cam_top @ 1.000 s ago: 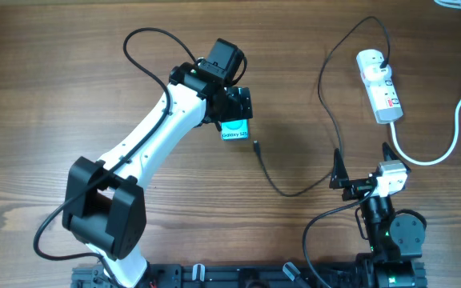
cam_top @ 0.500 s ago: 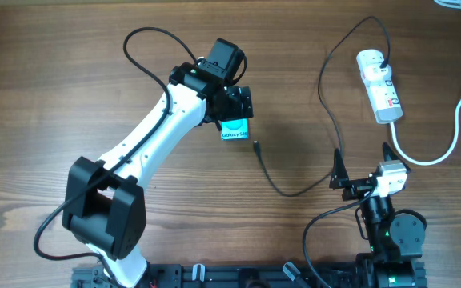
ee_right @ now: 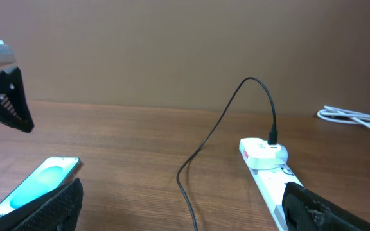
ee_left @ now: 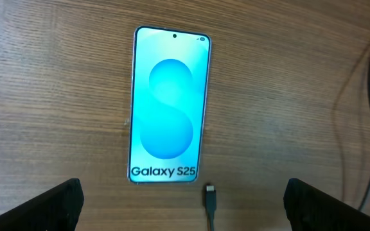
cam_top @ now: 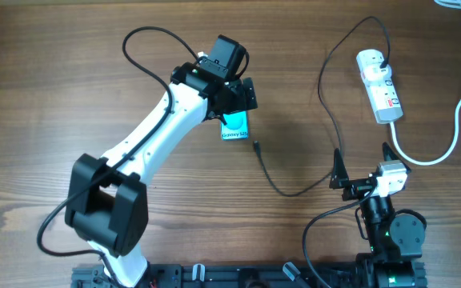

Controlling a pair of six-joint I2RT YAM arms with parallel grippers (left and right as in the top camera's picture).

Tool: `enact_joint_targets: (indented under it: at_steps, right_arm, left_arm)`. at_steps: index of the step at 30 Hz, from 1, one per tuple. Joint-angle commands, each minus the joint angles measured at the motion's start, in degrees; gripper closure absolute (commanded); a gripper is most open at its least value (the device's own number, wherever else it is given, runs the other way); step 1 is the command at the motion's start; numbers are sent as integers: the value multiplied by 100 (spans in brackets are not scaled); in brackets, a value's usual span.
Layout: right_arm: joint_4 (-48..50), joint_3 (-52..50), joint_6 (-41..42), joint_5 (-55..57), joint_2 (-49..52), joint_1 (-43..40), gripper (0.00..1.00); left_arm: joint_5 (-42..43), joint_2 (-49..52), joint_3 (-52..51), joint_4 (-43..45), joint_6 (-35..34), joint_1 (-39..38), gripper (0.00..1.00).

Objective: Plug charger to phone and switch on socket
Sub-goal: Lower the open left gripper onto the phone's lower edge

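The phone (cam_top: 236,127) lies flat on the wood with its cyan screen up; it also shows in the left wrist view (ee_left: 167,106) and the right wrist view (ee_right: 36,184). The charger's black connector (cam_top: 256,146) lies just off the phone's near right corner, apart from it, as the left wrist view (ee_left: 211,195) shows. Its cable (cam_top: 324,88) runs to the white socket (cam_top: 381,90) at the far right. My left gripper (cam_top: 238,100) hovers open and empty over the phone's far end. My right gripper (cam_top: 362,168) is open and empty near its base, short of the socket (ee_right: 270,168).
A thick white cord (cam_top: 446,148) loops from the socket's near end off the right edge. The charger cable (ee_right: 201,154) curves across the wood between the phone and the socket. The left arm's own black cable (cam_top: 134,48) loops at the far left.
My left gripper has shifted slightly toward the far side, uncovering more of the phone. The phone, charger and right arm have not moved.
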Motion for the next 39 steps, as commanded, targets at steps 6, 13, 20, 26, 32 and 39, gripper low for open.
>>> enact_joint_targets:
  at_steps: [6, 13, 20, 26, 32, 39]
  right_arm:
    - [11, -9, -66, 39, -24, 31, 0]
    - [11, -9, -68, 39, -24, 31, 0]
    - [11, -7, -70, 39, -24, 31, 0]
    - [11, -7, -68, 39, -24, 31, 0]
    - [11, -7, -70, 39, -24, 31, 0]
    - [11, -7, -68, 39, -24, 31, 0]
  left_arm:
    - [26, 363, 28, 214, -103, 17, 0]
    - [28, 586, 28, 280, -101, 17, 0]
    - [-369, 772, 28, 339, -291, 17, 0]
    - [-367, 1362, 28, 542, -203, 15, 0]
    - [-367, 1574, 28, 634, 496, -22, 0]
    - [-415, 1611, 20, 664, 507, -70, 0]
